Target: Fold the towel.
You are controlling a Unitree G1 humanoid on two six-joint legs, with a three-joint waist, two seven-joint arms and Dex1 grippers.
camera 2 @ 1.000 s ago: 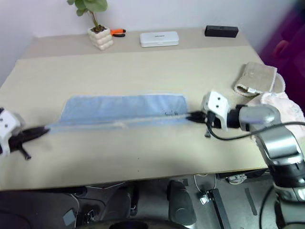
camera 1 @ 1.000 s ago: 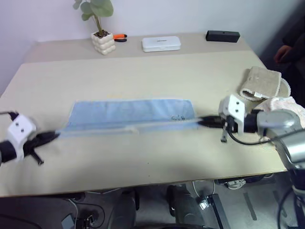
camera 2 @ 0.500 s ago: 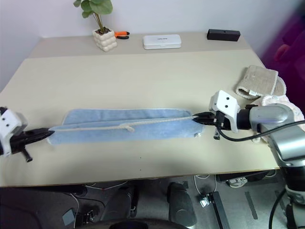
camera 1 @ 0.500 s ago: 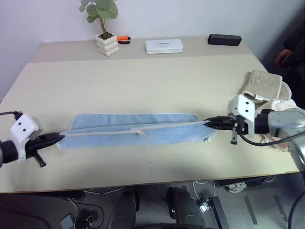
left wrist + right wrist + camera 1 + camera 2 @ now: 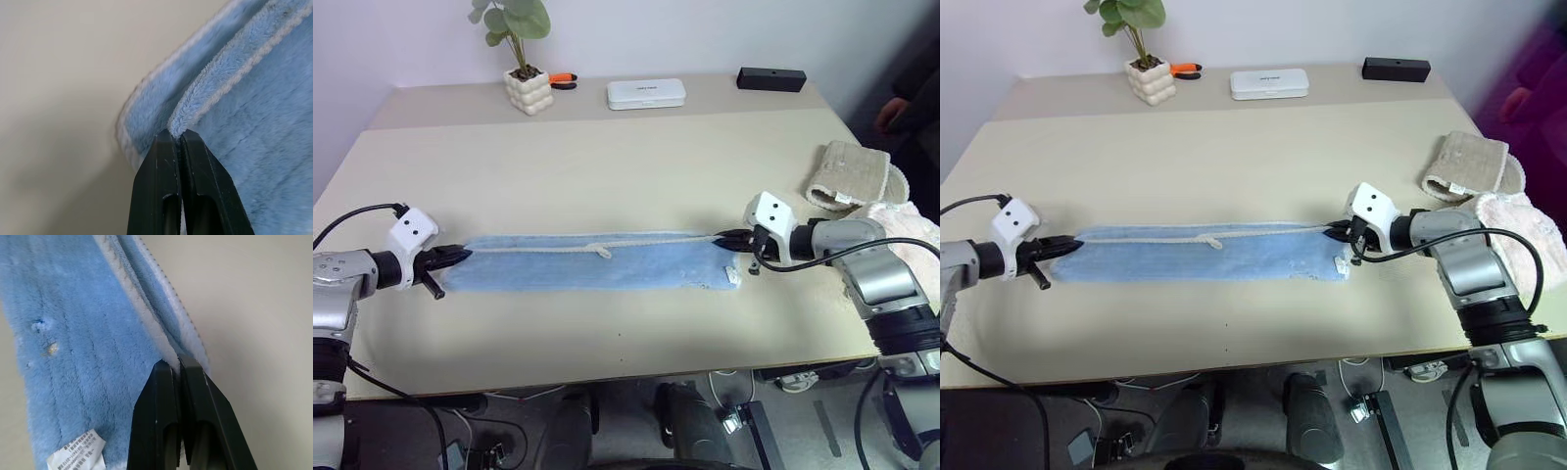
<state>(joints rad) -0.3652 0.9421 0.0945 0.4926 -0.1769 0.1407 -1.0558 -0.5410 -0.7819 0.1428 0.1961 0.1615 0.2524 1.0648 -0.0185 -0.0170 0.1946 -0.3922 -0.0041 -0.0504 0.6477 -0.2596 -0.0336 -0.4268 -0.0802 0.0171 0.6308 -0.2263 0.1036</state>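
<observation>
The light blue towel [image 5: 587, 264] lies as a long narrow strip across the front middle of the table [image 5: 626, 166], doubled over lengthwise, with its whitish edging [image 5: 597, 245] running along the far side. My left gripper [image 5: 460, 256] is shut on the towel's left end, and the left wrist view shows the black fingers [image 5: 166, 161] pinching the fluffy edge [image 5: 195, 103]. My right gripper [image 5: 721, 238] is shut on the right end, low over the table. A small white tag [image 5: 76, 455] shows at the near right corner.
A beige ribbed cloth [image 5: 857, 174] and a pale pink cloth [image 5: 906, 220] lie at the table's right edge. A potted plant [image 5: 527, 88], an orange tool [image 5: 563, 77], a white box [image 5: 646, 93] and a black box [image 5: 771, 78] line the back. A person's hand [image 5: 891, 113] shows at far right.
Both grippers carried the towel's held long edge away from me, over the rest of the cloth, and came lower. The towel went from a raised, stretched edge to a flat doubled strip.
</observation>
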